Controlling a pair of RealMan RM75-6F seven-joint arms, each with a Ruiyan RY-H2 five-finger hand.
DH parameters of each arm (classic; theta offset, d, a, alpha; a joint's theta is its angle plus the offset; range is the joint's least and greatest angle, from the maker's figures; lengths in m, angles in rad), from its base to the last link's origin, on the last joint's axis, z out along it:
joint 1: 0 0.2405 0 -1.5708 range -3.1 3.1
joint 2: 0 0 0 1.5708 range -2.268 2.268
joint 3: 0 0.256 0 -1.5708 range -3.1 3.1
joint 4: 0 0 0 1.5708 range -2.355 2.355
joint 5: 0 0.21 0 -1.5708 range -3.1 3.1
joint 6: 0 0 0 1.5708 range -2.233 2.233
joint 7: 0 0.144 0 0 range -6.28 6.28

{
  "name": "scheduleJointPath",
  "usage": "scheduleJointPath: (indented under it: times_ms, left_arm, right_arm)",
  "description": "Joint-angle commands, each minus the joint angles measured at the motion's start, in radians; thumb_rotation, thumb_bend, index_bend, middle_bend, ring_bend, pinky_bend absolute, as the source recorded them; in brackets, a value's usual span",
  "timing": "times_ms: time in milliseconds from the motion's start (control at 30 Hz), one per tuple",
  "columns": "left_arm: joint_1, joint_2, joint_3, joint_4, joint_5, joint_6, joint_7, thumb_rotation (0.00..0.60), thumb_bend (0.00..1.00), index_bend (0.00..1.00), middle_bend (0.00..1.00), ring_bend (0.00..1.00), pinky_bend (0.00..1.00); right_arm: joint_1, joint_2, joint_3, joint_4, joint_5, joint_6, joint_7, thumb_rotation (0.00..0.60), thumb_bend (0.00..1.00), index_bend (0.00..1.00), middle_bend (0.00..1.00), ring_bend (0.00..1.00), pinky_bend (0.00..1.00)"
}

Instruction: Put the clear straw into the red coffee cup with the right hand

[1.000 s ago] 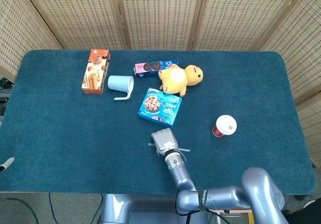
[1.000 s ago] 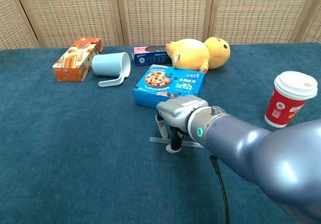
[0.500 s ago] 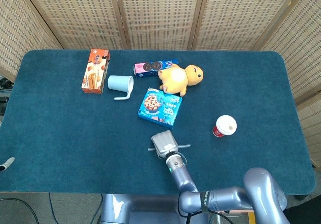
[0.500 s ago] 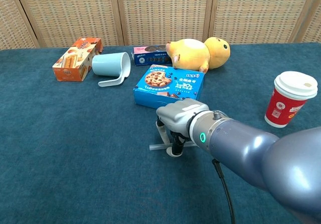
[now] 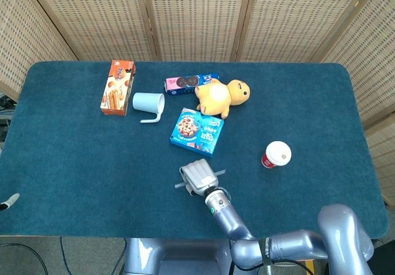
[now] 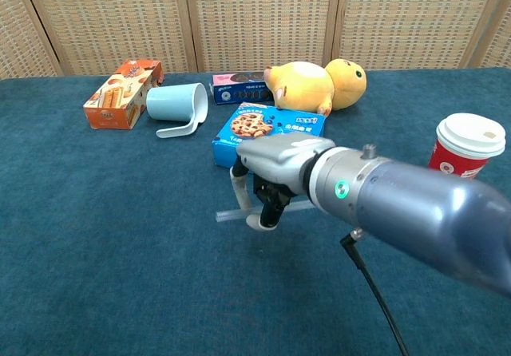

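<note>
My right hand (image 5: 197,176) (image 6: 273,176) pinches the clear straw (image 6: 231,213) (image 5: 182,185) and holds it above the blue tabletop, near the front middle. The straw lies roughly level and pokes out on both sides of the fingers. The red coffee cup (image 5: 276,155) (image 6: 461,152), with a white lid, stands upright well to the right of the hand. The tip of my left hand shows at the left edge of the head view.
Beyond the hand lies a blue cookie box (image 5: 197,131) (image 6: 271,132). Farther back are a yellow plush toy (image 5: 221,95), a dark cookie pack (image 5: 190,82), a pale blue mug on its side (image 5: 148,103) and an orange box (image 5: 117,87). The blue table (image 5: 74,164) stretches left.
My right hand has lifted off the table with the straw pinched in it, and shifted slightly left. The cup and the other objects have not moved.
</note>
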Motion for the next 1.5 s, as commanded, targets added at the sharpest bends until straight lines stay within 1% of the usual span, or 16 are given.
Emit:
scheduleJointPath:
  times_ms: [33,200,333,400,433,500,567,600,667,833,967,1167,1300,1500]
  left_arm:
    - [0.002,0.0,0.002,-0.002,0.004,0.004,0.0,0.6,0.11,0.0,0.0,0.0,0.0]
    - [0.004,0.0,0.005,-0.004,0.01,0.009,0.002,0.6,0.11,0.0,0.0,0.0,0.0]
    - [0.004,0.0,0.005,-0.005,0.011,0.01,0.003,0.6,0.11,0.0,0.0,0.0,0.0]
    - [0.005,0.0,0.005,-0.006,0.012,0.012,0.002,0.6,0.11,0.0,0.0,0.0,0.0]
    - [0.006,0.0,0.005,-0.006,0.012,0.014,0.002,0.6,0.11,0.0,0.0,0.0,0.0]
    - [0.008,0.001,0.004,-0.008,0.011,0.019,0.0,0.6,0.11,0.0,0.0,0.0,0.0]
    - [0.009,0.002,0.004,-0.008,0.012,0.021,0.0,0.6,0.11,0.0,0.0,0.0,0.0]
    - [0.01,0.002,0.004,-0.009,0.013,0.023,-0.001,0.6,0.11,0.0,0.0,0.0,0.0]
    - [0.011,0.003,0.004,-0.011,0.017,0.027,0.0,0.6,0.11,0.0,0.0,0.0,0.0]
    - [0.011,-0.001,0.006,-0.011,0.023,0.03,0.015,0.6,0.11,0.0,0.0,0.0,0.0]
    - [0.016,-0.006,0.006,-0.019,0.028,0.047,0.034,0.6,0.11,0.0,0.0,0.0,0.0]
    - [0.016,-0.011,0.006,-0.025,0.026,0.048,0.051,0.6,0.11,0.0,0.0,0.0,0.0]
    - [0.013,-0.013,0.003,-0.024,0.017,0.041,0.056,0.6,0.11,0.0,0.0,0.0,0.0]
    - [0.014,-0.013,0.0,-0.025,0.014,0.044,0.057,0.6,0.11,0.0,0.0,0.0,0.0]
  right_arm:
    - [-0.032,0.112,0.052,-0.108,-0.078,-0.029,0.104,0.6,0.46,0.71,0.88,0.74,0.94]
    - [-0.086,0.271,0.121,-0.238,-0.144,-0.065,0.265,0.6,0.46,0.71,0.88,0.74,0.94]
    - [-0.122,0.362,0.157,-0.303,-0.174,-0.072,0.352,0.6,0.46,0.71,0.89,0.74,0.94]
    - [-0.153,0.416,0.181,-0.339,-0.195,-0.071,0.42,0.6,0.46,0.71,0.89,0.74,0.94]
    - [-0.173,0.444,0.196,-0.357,-0.205,-0.068,0.463,0.6,0.46,0.71,0.89,0.74,0.94]
    - [-0.243,0.521,0.245,-0.402,-0.229,-0.053,0.606,0.6,0.46,0.72,0.89,0.74,0.94]
    - [-0.281,0.563,0.261,-0.414,-0.259,-0.063,0.692,0.6,0.46,0.72,0.89,0.74,0.94]
    - [-0.315,0.585,0.28,-0.417,-0.273,-0.05,0.764,0.6,0.46,0.72,0.89,0.74,0.94]
    - [-0.377,0.625,0.29,-0.406,-0.338,-0.045,0.889,0.6,0.47,0.72,0.89,0.74,0.94]
    - [-0.468,0.647,0.278,-0.333,-0.461,-0.007,1.103,0.6,0.48,0.73,0.89,0.74,0.94]
    - [-0.524,0.648,0.251,-0.27,-0.523,0.001,1.275,0.6,0.48,0.73,0.89,0.74,0.94]
    - [-0.559,0.637,0.208,-0.179,-0.585,-0.019,1.459,0.6,0.48,0.73,0.89,0.74,0.94]
    - [-0.569,0.622,0.179,-0.11,-0.628,-0.033,1.562,0.6,0.48,0.73,0.89,0.74,0.94]
    - [-0.573,0.592,0.158,-0.034,-0.668,-0.017,1.646,0.6,0.48,0.73,0.89,0.74,0.94]
